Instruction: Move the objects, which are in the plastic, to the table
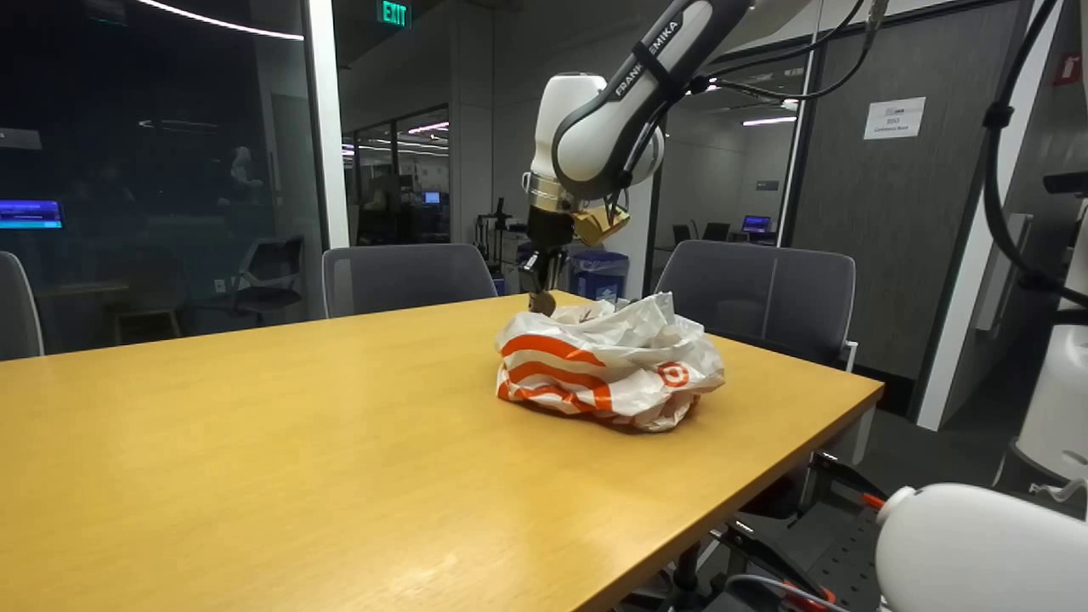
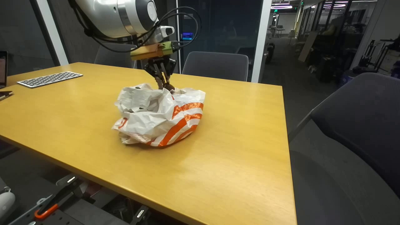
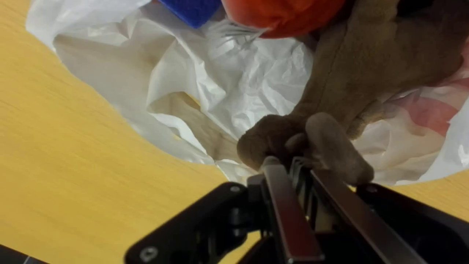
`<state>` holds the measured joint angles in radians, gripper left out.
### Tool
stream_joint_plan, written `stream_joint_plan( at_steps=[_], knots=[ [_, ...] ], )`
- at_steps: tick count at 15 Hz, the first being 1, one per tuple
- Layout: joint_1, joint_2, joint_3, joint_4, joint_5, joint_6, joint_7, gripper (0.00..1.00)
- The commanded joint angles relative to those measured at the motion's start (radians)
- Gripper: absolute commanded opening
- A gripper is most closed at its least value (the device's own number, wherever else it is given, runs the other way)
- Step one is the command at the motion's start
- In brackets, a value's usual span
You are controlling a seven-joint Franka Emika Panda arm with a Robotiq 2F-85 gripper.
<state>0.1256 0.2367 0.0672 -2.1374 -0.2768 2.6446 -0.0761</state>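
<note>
A white plastic bag with orange stripes sits on the table in both exterior views (image 1: 612,365) (image 2: 184,125), its mouth open upward. In the wrist view the bag's inside (image 3: 253,77) holds a brown plush toy (image 3: 337,73), an orange-red round object (image 3: 282,14) and a blue object (image 3: 198,9), both cut off by the frame's top. My gripper points down at the bag's rim in both exterior views (image 1: 544,285) (image 2: 164,83). In the wrist view its fingers (image 3: 293,167) are nearly together on the plush toy's end, which pokes up at the rim; most of the toy is inside the bag.
The wooden table (image 1: 255,442) extends around the bag. A white keyboard (image 2: 50,79) lies on it beside a partly seen laptop (image 2: 3,68). Chairs (image 1: 756,289) (image 2: 215,65) stand at the table's edges.
</note>
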Motion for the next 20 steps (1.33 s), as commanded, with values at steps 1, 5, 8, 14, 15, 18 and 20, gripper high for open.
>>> stream_joint_plan(
  at_steps=[1,5,8,14,15,18,20],
  knots=[
    [0.003,-0.016,-0.010,-0.005,-0.021,0.026,0.011,0.00],
    [0.009,-0.047,-0.021,-0.010,-0.050,0.034,0.031,0.00],
    [0.015,-0.096,-0.026,-0.015,-0.087,0.029,0.055,0.00],
    [0.021,-0.276,-0.003,-0.002,-0.285,-0.020,0.178,0.00],
    [0.020,-0.303,0.009,0.007,-0.337,-0.028,0.201,0.00],
    [0.011,-0.375,0.063,0.032,-0.445,-0.048,0.242,0.00],
    [0.013,-0.412,0.102,0.049,-0.485,-0.054,0.249,0.00]
  ],
)
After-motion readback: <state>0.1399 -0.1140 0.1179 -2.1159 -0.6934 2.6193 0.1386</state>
